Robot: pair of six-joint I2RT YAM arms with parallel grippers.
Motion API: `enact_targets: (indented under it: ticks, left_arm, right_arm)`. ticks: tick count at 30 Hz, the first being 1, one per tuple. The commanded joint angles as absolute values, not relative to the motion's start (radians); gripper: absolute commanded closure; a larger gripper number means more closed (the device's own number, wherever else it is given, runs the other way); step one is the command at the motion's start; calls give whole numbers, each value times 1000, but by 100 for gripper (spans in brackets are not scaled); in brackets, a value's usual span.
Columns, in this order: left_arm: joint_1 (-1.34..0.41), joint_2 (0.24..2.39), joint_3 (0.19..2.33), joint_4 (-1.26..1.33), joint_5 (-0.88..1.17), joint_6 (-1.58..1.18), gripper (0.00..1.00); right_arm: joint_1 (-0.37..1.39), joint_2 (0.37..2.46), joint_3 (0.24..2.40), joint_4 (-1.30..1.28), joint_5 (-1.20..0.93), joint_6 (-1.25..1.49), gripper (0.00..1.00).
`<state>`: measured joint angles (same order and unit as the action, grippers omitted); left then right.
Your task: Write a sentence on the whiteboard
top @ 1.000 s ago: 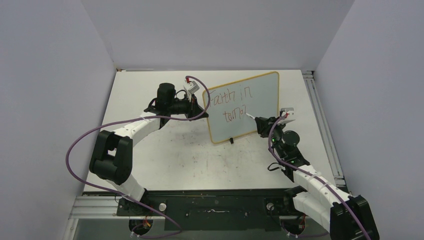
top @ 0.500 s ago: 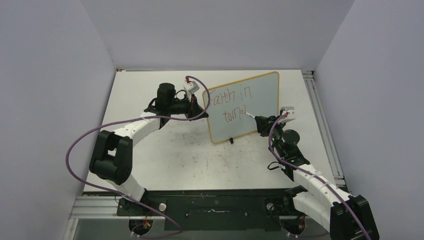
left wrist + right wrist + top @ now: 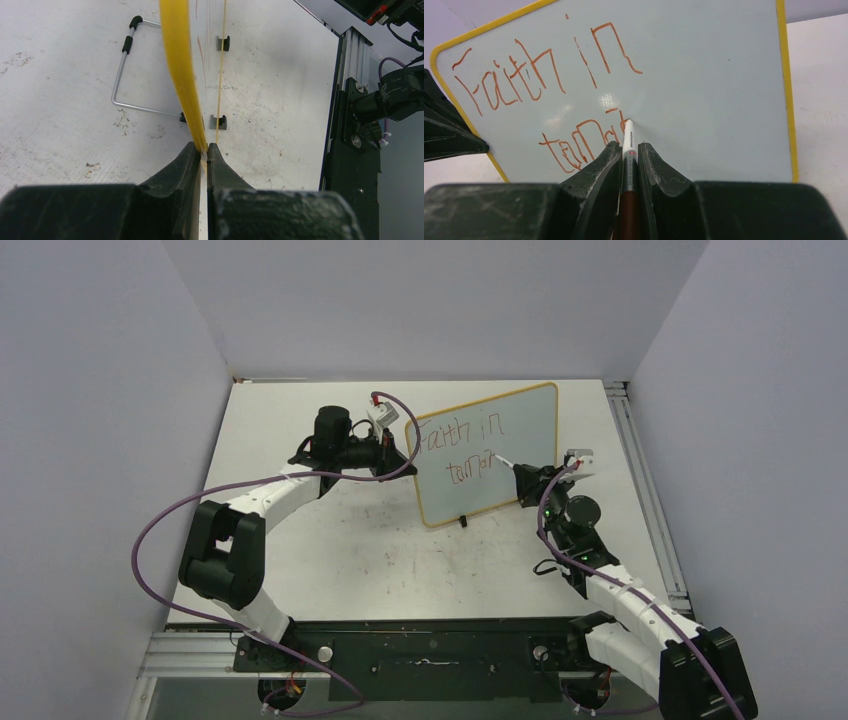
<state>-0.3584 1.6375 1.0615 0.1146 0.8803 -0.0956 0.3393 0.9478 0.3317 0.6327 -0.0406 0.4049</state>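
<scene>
One whiteboard stands upright mid-table, between two arms. The left gripper is clamped on its yellow frame at the left edge. The right gripper is closed on one marker, tip touching the board. The sentence runs two lines: "Faith in" above, one unfinished word below. Two black feet rest on the table.

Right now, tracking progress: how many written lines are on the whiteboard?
2: the top line, "Faith in", across the upper whiteboard; the unfinished second line below, ending at the marker.
</scene>
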Motion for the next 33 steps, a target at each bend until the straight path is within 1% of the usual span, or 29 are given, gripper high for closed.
enact_targets:
  ticks: [1,6,11,22,33]
  left_arm:
    - [-368,1648,1095,95,909,-87,100]
    - [-369,1647,1094,96,909,-87,100]
    - [-368,1647,1095,95,910,-87,100]
    - [-370,1647,1095,87,906,-81,100]
    - [-371,1646,1098,85,907,-80,100]
  right_arm:
    - [331,924,362,643,24,390,95]
    - [331,890,356,665,-35,397,95]
    - [330,854,358,672,-26,402,95]
    - [327,948,376,744,-39,405,95]
    - [325,915,356,683,49,391,95]
